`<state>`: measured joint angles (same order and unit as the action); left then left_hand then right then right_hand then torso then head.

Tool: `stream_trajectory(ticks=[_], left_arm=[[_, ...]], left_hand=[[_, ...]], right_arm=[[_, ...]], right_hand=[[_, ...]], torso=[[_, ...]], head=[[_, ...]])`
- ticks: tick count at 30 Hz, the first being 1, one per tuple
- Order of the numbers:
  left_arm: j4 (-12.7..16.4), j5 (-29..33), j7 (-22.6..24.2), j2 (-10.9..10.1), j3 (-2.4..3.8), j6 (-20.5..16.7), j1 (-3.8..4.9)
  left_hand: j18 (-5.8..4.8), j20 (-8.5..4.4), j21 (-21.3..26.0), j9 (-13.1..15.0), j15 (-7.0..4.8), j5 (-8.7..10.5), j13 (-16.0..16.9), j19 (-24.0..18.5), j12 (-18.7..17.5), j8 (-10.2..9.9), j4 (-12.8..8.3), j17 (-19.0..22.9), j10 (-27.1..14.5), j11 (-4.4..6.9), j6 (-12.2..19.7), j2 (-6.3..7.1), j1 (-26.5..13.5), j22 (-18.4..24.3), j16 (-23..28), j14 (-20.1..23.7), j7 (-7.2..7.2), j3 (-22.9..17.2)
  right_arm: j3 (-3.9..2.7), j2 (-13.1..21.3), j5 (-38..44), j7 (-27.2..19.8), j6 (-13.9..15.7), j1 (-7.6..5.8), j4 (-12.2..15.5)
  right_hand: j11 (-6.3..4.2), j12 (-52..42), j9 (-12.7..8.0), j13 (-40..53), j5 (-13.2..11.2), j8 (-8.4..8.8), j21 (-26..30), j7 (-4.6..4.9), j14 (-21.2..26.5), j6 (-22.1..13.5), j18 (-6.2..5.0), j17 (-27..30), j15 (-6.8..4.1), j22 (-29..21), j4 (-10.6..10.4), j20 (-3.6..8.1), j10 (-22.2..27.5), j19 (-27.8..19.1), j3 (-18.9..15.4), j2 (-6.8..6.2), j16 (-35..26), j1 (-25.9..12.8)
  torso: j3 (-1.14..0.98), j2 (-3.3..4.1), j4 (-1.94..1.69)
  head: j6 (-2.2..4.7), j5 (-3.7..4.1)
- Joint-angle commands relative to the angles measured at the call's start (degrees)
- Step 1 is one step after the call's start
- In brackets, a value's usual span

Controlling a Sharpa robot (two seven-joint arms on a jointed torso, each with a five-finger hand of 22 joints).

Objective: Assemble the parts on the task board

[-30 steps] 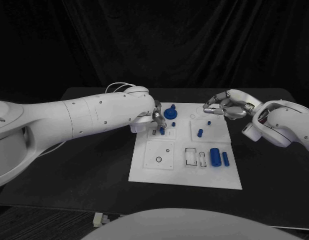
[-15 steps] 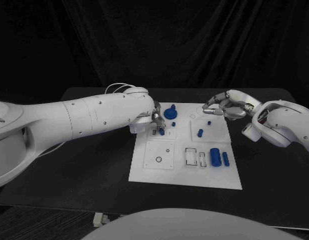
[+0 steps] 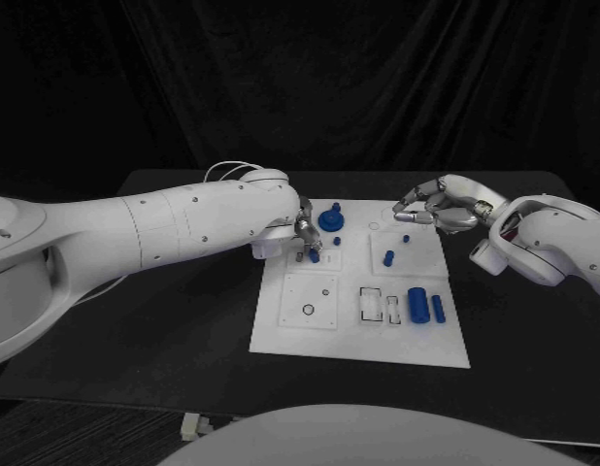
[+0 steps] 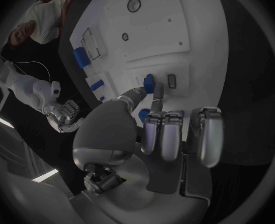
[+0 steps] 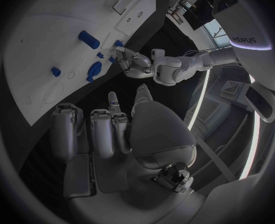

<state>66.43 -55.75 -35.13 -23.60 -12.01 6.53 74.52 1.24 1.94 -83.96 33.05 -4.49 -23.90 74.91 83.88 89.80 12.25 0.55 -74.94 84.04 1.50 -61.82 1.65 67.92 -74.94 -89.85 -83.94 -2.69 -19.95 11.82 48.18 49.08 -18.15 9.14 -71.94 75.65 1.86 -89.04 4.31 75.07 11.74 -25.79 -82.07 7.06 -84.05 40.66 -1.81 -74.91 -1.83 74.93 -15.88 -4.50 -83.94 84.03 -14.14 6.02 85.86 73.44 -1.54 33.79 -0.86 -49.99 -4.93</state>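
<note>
Blue peg [image 4: 149,81] pinched by left hand [image 4: 151,115], plain from its wrist; right hand [image 3: 442,206] curled, empty.

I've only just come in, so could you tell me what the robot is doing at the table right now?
The robot is assembling small blue parts on the white task board. Its left hand is over the board's far left area, pinching a small blue peg between thumb and finger, held above the board's surface. The right hand hovers over the board's far right corner with fingers curled and nothing in them. A blue knob and two blue cylinders sit on the board.
</note>
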Motion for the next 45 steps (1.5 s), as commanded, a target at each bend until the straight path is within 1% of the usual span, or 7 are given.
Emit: stream_trajectory(ticks=[1,12,22,29,39,45], left_arm=[[0.44,-1.33,-0.07,-0.14,-0.1,0.1,-0.26],[1.76,-1.79,-0.15,-0.59,-0.1,0.41,-0.27],[2.61,-1.83,-0.43,-1.04,-0.1,0.93,-0.27],[2.71,-1.84,-0.58,-1.18,-0.1,1.07,-0.28],[2.92,-1.84,-0.8,-1.32,-0.1,1.65,-0.28],[3.1,-1.84,-0.74,-1.44,-0.1,0.69,-0.29]], left_hand=[[1.13,-0.4,0.4,0.05,-0.48,-0.03,15.09,0.42,0.2,0.18,-1.76,-15.06,5.96,0.48,0.05,-0.23,0.28,-7.14,-0.15,-6.06,0.3,-1.94],[1.14,-0.41,0.48,0.14,-0.48,0.07,15.09,0.39,0.2,0.14,-1.81,-15.06,5.96,0.47,0.14,-0.01,0.29,-7.08,-0.15,-6.06,0.28,-1.93],[1.13,-0.41,0.47,0.17,-0.47,0.17,15.09,0.43,0.2,0.08,-1.75,-15.06,5.96,0.45,0.24,0.1,0.19,-7.11,-0.15,-6.06,0.24,-1.88],[1.13,-0.41,0.47,0.17,-0.47,0.17,15.09,0.43,0.2,0.08,-1.75,-15.06,5.96,0.45,0.24,0.1,0.19,-7.11,-0.15,-6.06,0.24,-1.88],[1.13,-0.41,0.47,0.17,-0.47,0.17,15.09,0.43,0.2,0.08,-1.75,-15.06,5.96,0.45,0.24,0.1,0.19,-7.11,-0.15,-6.06,0.24,-1.88],[1.17,-0.41,0.61,0.21,-0.47,0.23,15.09,0.34,0.2,0.05,-1.7,-15.06,5.96,0.44,0.28,0.15,0.14,-6.97,-0.15,-6.06,0.24,-1.86]], right_arm=[[-0.04,0.08,0.17,0.73,-0.48,0.16,0.06],[-0.04,0.17,0.17,0.67,-0.34,0.18,0.11],[-0.04,0.16,0.17,0.68,-0.41,0.24,0.06],[-0.04,0.08,0.17,0.71,-0.52,0.29,0.04],[-0.04,0.1,0.17,0.73,-0.55,0.34,0.02],[-0.04,0.14,0.17,0.68,-0.5,0.39,0.02]], right_hand=[[0.51,0.24,-0.07,12.08,0.3,0.27,0.24,0.32,-2.93,0.06,-0.5,-6.16,0.46,11.99,0.13,-0.42,-4.11,0.73,-0.2,0.17,-0.26,0.66],[0.51,0.24,-0.07,12.08,0.3,0.27,0.24,0.32,-2.93,0.06,-0.5,-6.16,0.46,11.99,0.13,-0.42,-4.11,0.73,-0.2,0.17,-0.26,0.66],[0.52,0.23,-0.08,12.11,0.34,0.27,0.24,0.32,-2.93,0.06,-0.5,-6.18,0.47,11.99,0.15,-0.43,-4.13,0.73,-0.21,0.19,-0.25,0.75],[0.52,0.23,-0.08,12.11,0.34,0.27,0.24,0.32,-2.93,0.06,-0.5,-6.18,0.47,11.99,0.15,-0.43,-4.13,0.73,-0.21,0.19,-0.25,0.75],[0.54,0.23,-0.09,12.1,0.41,0.29,0.27,0.34,-2.92,0.04,-0.5,-6.15,0.48,11.98,0.18,-0.45,-4.12,0.71,-0.23,0.21,-0.27,0.9],[0.54,0.23,-0.09,12.1,0.41,0.29,0.27,0.34,-2.92,0.04,-0.5,-6.15,0.48,11.98,0.18,-0.45,-4.12,0.71,-0.23,0.21,-0.27,0.9]], torso=[[-0.01,-0.02,0.01],[-0.02,0.01,0.03],[-0.04,-0.13,0.01],[-0.02,0.03,-0.01],[-0.01,0.01,-0.02],[-0.01,0.0,0.01]], head=[[-0.01,0.06],[-0.01,0.01],[-0.01,0.0],[-0.01,-0.05],[-0.01,-0.04],[-0.01,-0.05]])
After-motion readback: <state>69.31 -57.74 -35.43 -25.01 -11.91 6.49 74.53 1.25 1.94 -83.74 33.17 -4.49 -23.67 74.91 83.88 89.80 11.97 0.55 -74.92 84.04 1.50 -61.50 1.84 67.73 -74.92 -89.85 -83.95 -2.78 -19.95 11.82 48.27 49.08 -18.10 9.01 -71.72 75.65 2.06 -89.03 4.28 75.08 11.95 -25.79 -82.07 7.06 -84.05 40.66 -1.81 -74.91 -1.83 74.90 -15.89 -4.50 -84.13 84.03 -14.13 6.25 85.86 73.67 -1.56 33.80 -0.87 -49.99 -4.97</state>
